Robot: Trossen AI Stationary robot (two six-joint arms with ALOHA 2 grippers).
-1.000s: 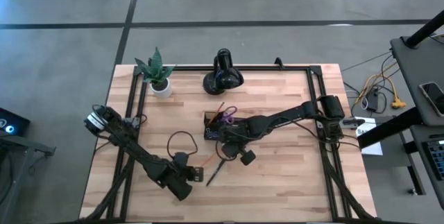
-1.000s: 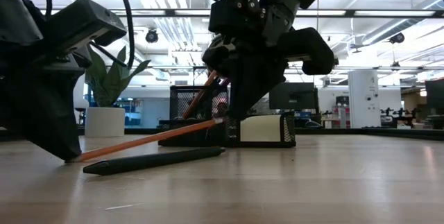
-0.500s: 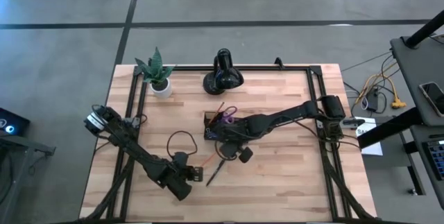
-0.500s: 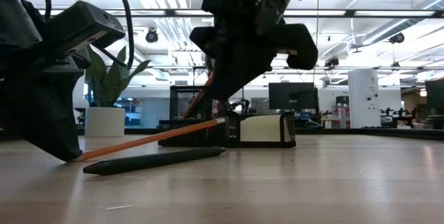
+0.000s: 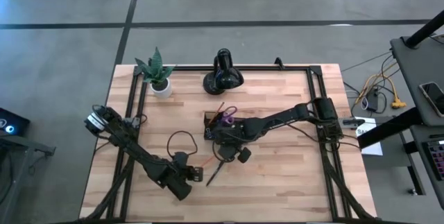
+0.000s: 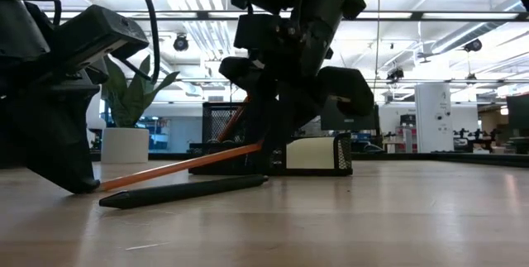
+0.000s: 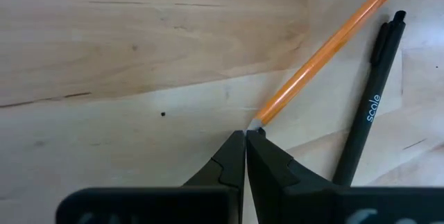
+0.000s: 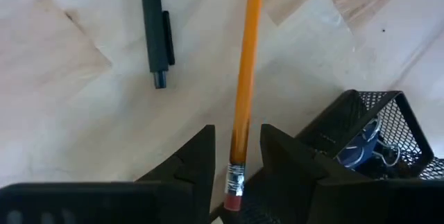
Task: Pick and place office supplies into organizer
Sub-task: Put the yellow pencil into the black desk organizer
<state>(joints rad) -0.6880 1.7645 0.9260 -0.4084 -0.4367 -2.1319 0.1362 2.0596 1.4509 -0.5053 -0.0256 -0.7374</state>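
An orange pencil slants from the table up to the black mesh organizer, its eraser end raised beside the organizer. A black pen lies flat next to it. My right gripper is open, with one finger on each side of the pencil's eraser end and a gap on both sides. My left gripper is shut, low on the table near the front left, at the pencil's sharpened point. Purple-handled scissors stand in the organizer. My left gripper meets the pencil's sharpened point with the tips of its shut fingers. The fingers lie at an angle to the pencil, low over the table. That end of the pencil rests on the wood, and the rest slants away toward the organizer.
A potted plant and a glossy black lamp stand along the far edge. A black cable loop lies between the arms. Dark frame rails run along the table's left and right sides. Bare wood lies at the near right.
My right gripper has opened at the pencil's eraser end and has shifted a little toward the table's left and downward. The pencil and pen have kept their places.
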